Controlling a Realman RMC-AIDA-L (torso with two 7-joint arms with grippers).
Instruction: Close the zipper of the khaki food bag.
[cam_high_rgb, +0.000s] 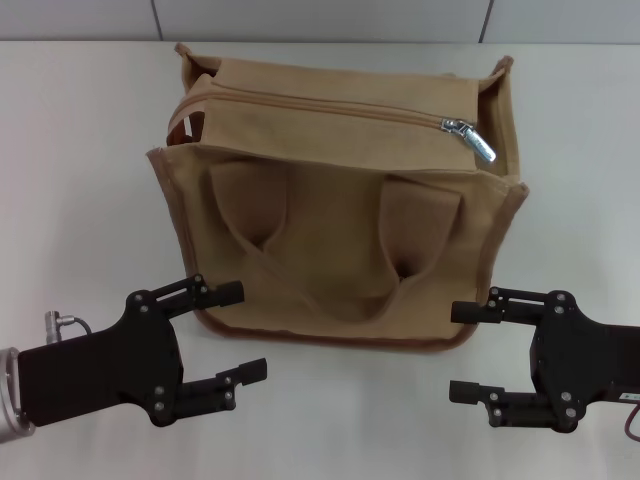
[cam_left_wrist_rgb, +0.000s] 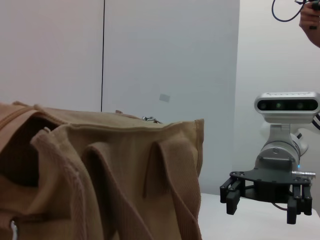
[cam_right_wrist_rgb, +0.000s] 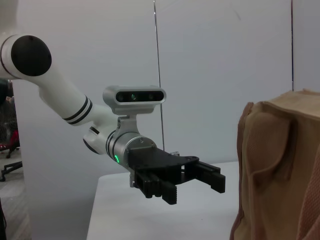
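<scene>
The khaki food bag (cam_high_rgb: 330, 250) stands at the middle of the white table, one handle hanging down the near side. The zipper (cam_high_rgb: 330, 107) runs along the top panel, and its silver slider and pull tab (cam_high_rgb: 470, 138) sit at the right end. A dark gap shows at the bag's left end (cam_high_rgb: 190, 120). My left gripper (cam_high_rgb: 250, 330) is open and empty in front of the bag's near left corner. My right gripper (cam_high_rgb: 455, 352) is open and empty in front of the near right corner. Neither touches the bag.
The white table (cam_high_rgb: 80, 200) stretches to both sides of the bag, with a grey wall behind it. The left wrist view shows the bag (cam_left_wrist_rgb: 100, 170) and my right gripper (cam_left_wrist_rgb: 265, 200) beyond. The right wrist view shows the bag's edge (cam_right_wrist_rgb: 280, 170) and my left gripper (cam_right_wrist_rgb: 195, 185).
</scene>
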